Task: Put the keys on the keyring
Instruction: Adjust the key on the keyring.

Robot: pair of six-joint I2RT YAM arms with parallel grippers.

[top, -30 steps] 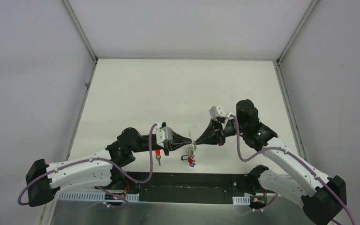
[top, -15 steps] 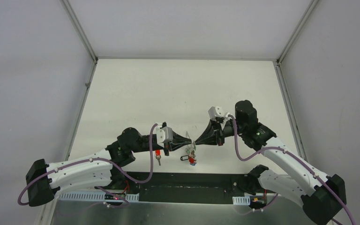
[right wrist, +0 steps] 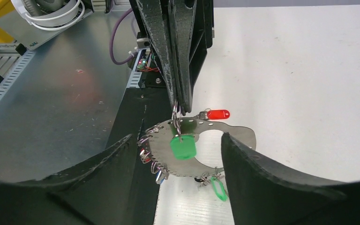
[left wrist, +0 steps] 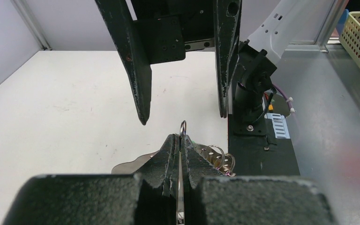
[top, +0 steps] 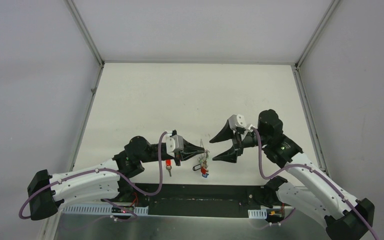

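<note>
Left jaws pinch the keyring (right wrist: 238,133); right jaws gape wide just beside it.

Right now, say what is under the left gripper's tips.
A green key dangles there, in front of the grey keyring and a red key. Its head covers part of the keyring.

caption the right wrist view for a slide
Left claw holds the keyring, green key dangling; open right claw in foreground.
</note>
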